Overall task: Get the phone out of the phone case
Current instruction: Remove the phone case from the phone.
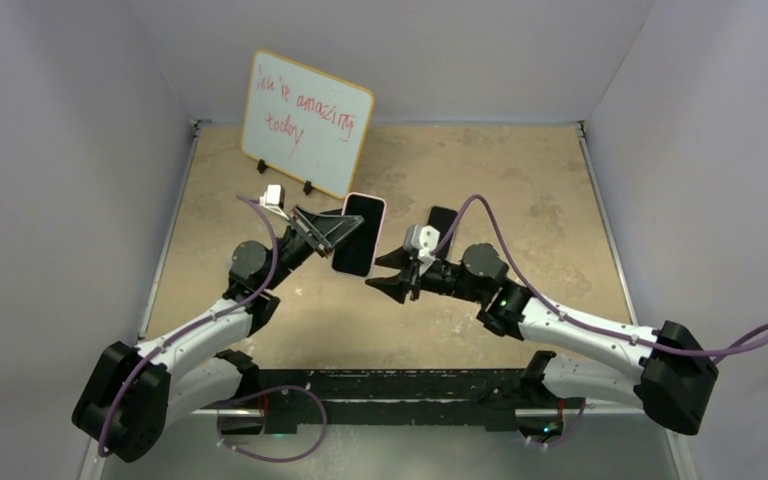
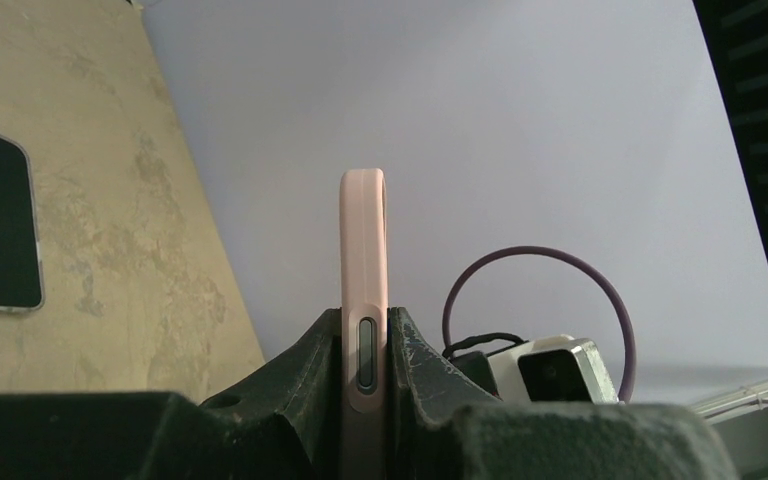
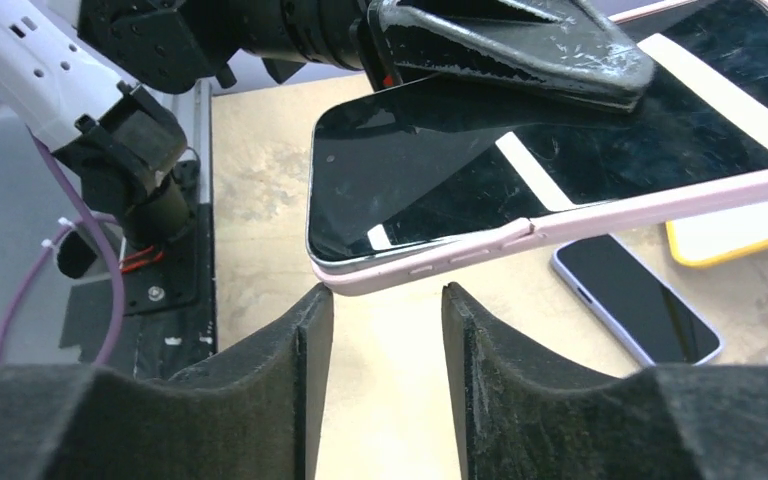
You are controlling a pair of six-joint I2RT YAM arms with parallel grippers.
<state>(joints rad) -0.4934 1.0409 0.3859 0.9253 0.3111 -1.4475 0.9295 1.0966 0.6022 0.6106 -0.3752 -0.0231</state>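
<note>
Above the middle of the table (image 1: 520, 180), the left jaws are clenching the pink phone case (image 1: 365, 232) across its front and back, holding it raised with the phone (image 3: 520, 170) sitting inside. The right jaws are standing apart and empty just beside its near corner, while a second phone (image 3: 635, 300) is lying flat on the table further off.

Overhead, wrist close-ups; cased phone (image 1: 363, 230) in left jaws
</note>
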